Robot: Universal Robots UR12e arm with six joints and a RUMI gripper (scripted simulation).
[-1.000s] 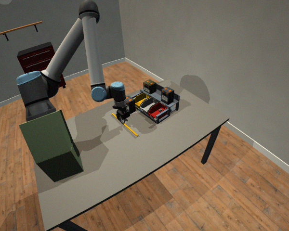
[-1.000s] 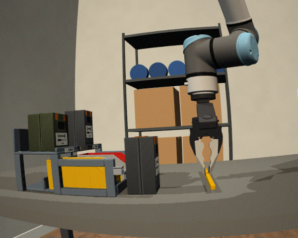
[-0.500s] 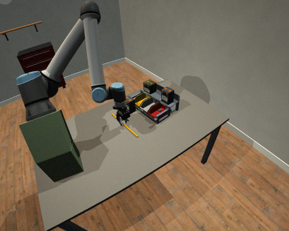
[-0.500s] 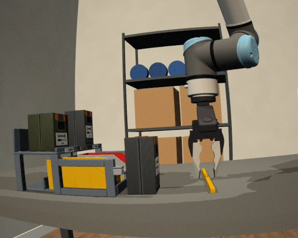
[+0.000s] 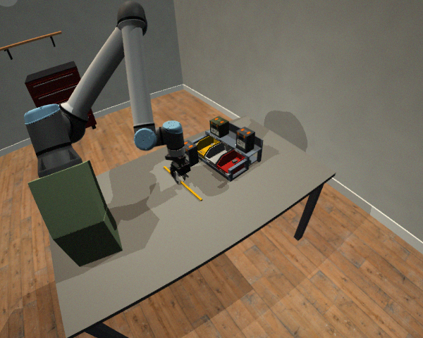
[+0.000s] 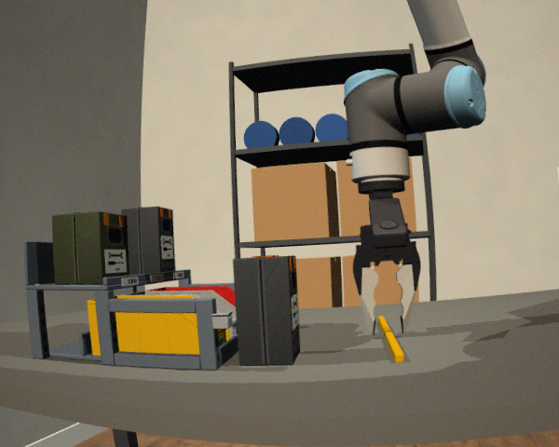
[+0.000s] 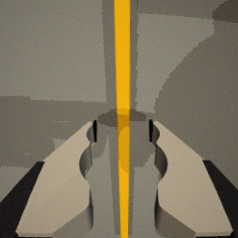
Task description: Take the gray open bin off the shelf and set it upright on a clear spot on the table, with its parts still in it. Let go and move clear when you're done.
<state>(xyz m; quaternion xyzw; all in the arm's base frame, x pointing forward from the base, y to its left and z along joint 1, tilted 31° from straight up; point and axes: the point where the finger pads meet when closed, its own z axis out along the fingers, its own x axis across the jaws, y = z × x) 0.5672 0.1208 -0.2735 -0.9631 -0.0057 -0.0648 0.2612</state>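
Note:
The gray open bin (image 5: 216, 153) sits in the low shelf rack (image 5: 229, 154) at the back of the table, between a yellow bin (image 5: 207, 144) and a red bin (image 5: 231, 159). In the side view the yellow bin (image 6: 149, 327) hides most of it. My gripper (image 5: 180, 178) points straight down at the table, left of the rack. It is open, and its fingers straddle a long yellow bar (image 7: 122, 74) without touching it. The bar (image 6: 390, 339) lies flat on the table under my fingertips (image 6: 386, 322).
A dark upright box (image 6: 266, 310) stands on the table between the rack and my gripper. Two boxes (image 5: 218, 126) (image 5: 245, 139) stand on the rack's top. A large green block (image 5: 73, 210) sits at the table's left end.

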